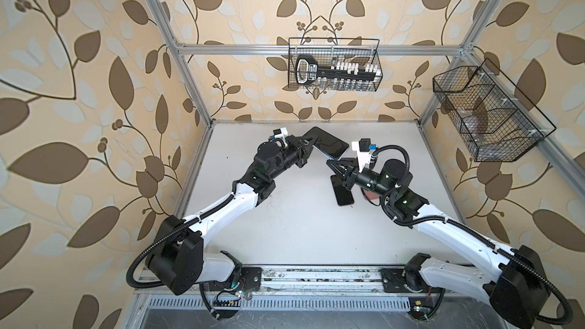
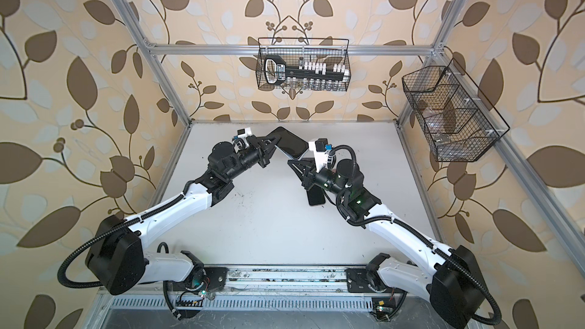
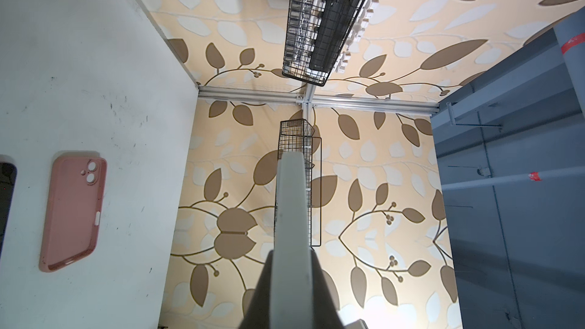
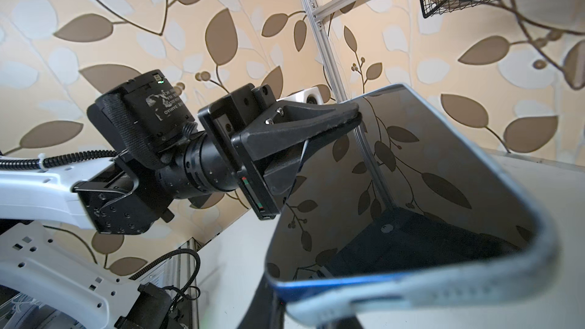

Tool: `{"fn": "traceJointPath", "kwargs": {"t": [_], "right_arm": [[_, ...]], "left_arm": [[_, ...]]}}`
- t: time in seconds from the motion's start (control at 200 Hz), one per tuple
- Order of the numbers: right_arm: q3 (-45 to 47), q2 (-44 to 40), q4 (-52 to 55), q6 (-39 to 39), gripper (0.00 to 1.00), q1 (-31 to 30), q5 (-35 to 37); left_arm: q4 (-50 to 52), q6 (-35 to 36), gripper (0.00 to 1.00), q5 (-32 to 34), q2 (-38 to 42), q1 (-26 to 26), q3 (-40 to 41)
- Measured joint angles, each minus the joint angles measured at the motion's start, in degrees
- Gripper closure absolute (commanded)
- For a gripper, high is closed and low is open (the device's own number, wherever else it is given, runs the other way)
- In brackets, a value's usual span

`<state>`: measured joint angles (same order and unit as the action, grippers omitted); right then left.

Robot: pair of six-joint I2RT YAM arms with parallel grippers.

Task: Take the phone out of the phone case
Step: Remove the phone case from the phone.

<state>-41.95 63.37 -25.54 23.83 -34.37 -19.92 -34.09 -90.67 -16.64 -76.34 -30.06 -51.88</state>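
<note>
Two grippers meet on one phone (image 1: 329,142), which hangs tilted above the far middle of the table (image 1: 285,223), dark screen up, its pale phone case (image 4: 474,283) on it. From where I stand the left gripper (image 1: 311,141) is clamped shut on the phone's left end — one finger flat on the glass — while the right gripper (image 1: 330,162) sits just below the opposite near corner, jaws almost closed and pinching the case's rim. A second phone (image 1: 343,193) and a pink case (image 3: 72,213) lie flat on the table under the right arm, apart from both grippers.
</note>
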Motion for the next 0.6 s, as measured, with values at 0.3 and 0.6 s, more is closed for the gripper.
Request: {"fn": "traceJointPath", "kwargs": {"t": [0.3, 0.6], "right_arm": [[3.3, -0.1, -5.0, 3.9, 0.82, 3.8, -5.5], [3.8, 1.2, -7.7, 9.4, 0.72, 7.4, -9.1]], "left_arm": [[-1.5, -1.7, 1.00, -1.0, -1.6, -0.4, 0.0], [-4.2, -2.4, 1.00, -0.9, -4.0, 0.6, 0.0]]}}
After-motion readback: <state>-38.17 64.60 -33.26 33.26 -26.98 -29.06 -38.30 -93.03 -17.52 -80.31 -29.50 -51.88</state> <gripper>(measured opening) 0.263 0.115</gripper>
